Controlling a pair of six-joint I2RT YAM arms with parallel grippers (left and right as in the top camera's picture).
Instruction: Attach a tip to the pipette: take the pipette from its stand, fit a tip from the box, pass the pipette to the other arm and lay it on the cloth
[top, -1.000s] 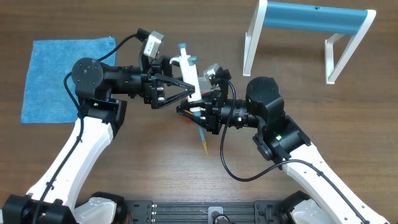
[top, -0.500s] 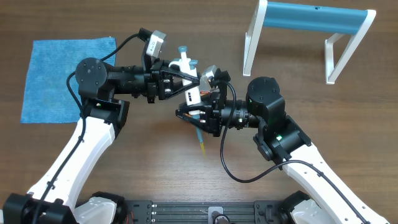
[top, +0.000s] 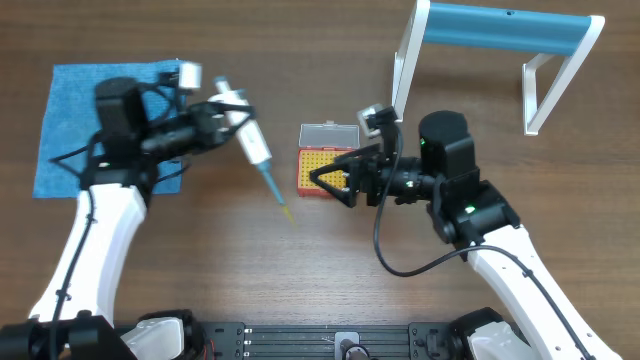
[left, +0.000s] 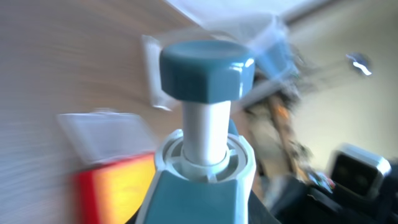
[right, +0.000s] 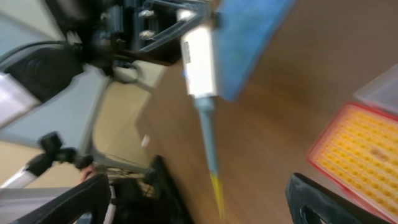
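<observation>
My left gripper (top: 222, 118) is shut on the upper body of the white and blue pipette (top: 250, 142), which hangs tilted above the table just right of the blue cloth (top: 80, 110). A yellow tip (top: 285, 212) sits on its lower end. In the left wrist view the blue plunger button (left: 206, 61) stands close up. My right gripper (top: 330, 180) is open with nothing in it, over the red tip box (top: 318, 165). In the right wrist view the pipette (right: 200, 62), its yellow tip (right: 217, 191) and the tip box (right: 360, 155) lie beyond the wide-apart fingers (right: 323, 199).
The blue and white pipette stand (top: 500, 35) is at the back right. The tip box's clear lid (top: 328, 134) lies open behind it. Bare wooden table stretches along the front and between the arms.
The pipette has gone from my right gripper to my left. The left arm swung it left toward the cloth; the right gripper opened and drew back right, uncovering the tip box.
</observation>
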